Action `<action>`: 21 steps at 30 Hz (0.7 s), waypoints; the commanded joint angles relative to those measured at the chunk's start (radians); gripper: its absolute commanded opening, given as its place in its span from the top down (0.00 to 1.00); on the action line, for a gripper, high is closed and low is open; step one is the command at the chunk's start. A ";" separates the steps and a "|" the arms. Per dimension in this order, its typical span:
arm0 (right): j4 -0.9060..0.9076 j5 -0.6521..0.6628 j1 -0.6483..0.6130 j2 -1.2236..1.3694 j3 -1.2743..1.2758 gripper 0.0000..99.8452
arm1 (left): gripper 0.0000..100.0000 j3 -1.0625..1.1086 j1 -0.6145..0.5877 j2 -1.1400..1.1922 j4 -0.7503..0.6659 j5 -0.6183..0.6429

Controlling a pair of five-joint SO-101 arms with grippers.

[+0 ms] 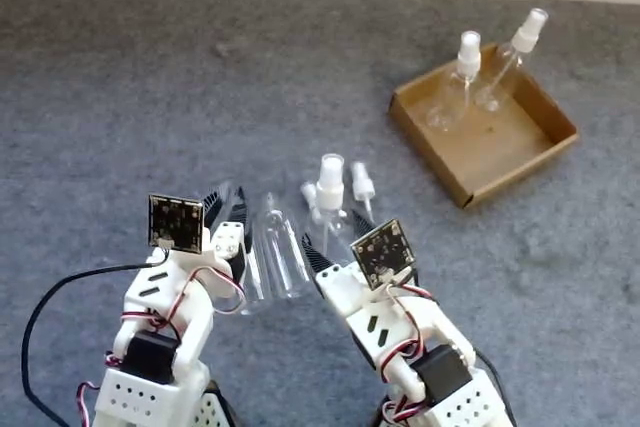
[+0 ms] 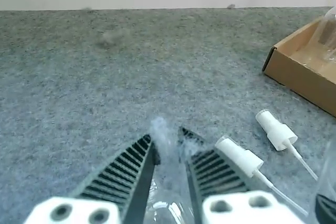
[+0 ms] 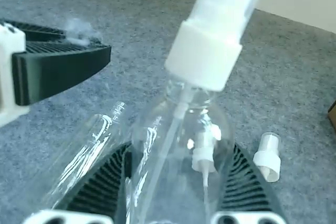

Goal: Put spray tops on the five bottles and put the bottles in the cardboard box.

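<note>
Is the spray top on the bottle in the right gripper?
On: a white spray top caps the clear plastic bottle in the right gripper.

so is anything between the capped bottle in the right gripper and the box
Nothing visible blocks it. A loose spray top lies on the mat beside the capped bottle; the near half of the box is free.
</note>
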 commanded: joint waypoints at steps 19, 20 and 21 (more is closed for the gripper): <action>-0.002 0.011 0.156 -0.015 0.058 0.91 | 1.00 0.021 -0.001 0.001 -0.025 0.005; -0.004 0.011 0.133 -0.015 0.056 0.91 | 1.00 0.021 0.004 0.001 -0.025 0.006; -0.004 0.011 0.111 -0.015 0.056 0.91 | 1.00 0.021 0.016 0.001 -0.025 0.006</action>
